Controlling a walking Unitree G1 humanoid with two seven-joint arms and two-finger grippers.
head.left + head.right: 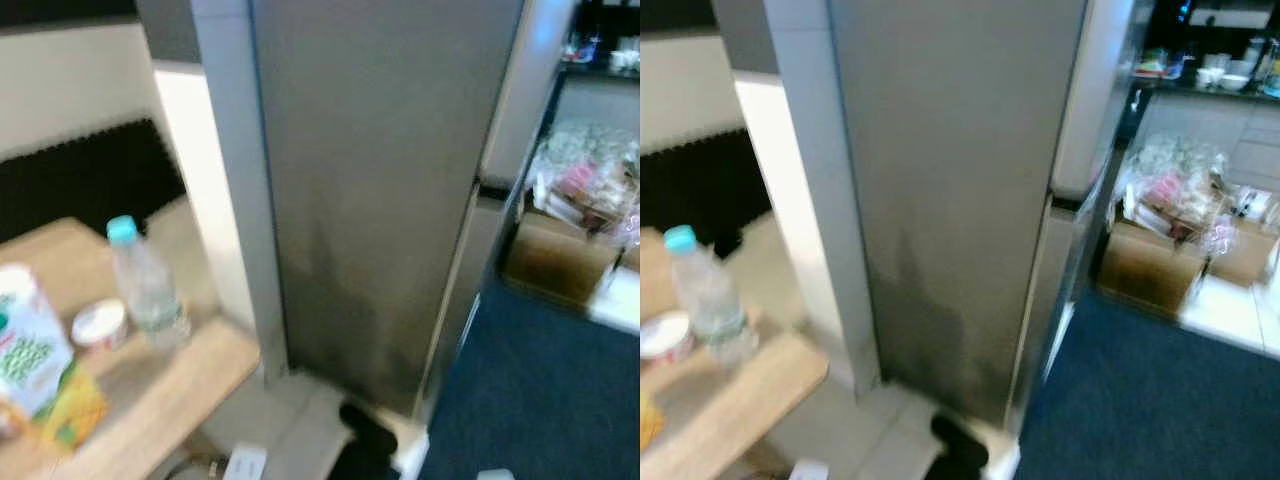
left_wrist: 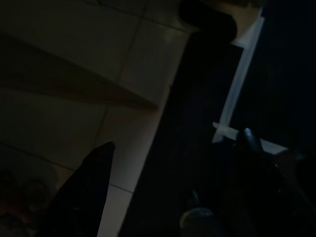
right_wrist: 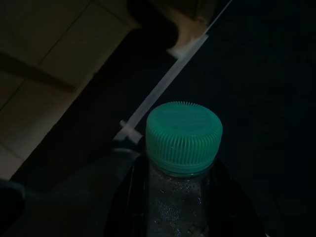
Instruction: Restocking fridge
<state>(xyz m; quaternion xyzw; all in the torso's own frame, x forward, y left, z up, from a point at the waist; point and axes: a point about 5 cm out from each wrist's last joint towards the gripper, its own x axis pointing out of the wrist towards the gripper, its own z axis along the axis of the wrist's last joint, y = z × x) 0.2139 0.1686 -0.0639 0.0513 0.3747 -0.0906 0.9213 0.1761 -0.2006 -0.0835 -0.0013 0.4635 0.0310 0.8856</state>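
Green-capped bottle [image 3: 182, 163] stands upright, clamped between the right jaws.

The fridge [image 1: 380, 200] stands straight ahead, doors closed. To its left is the counter [image 1: 190, 370], carrying a water bottle [image 1: 145, 285], a small tub [image 1: 100, 323] just beside it and a carton [image 1: 35, 360] nearer the robot. Right of the fridge — across the carpet [image 1: 1160, 400] — cardboard boxes [image 1: 1155, 265] sit on the floor (bags piled on top).
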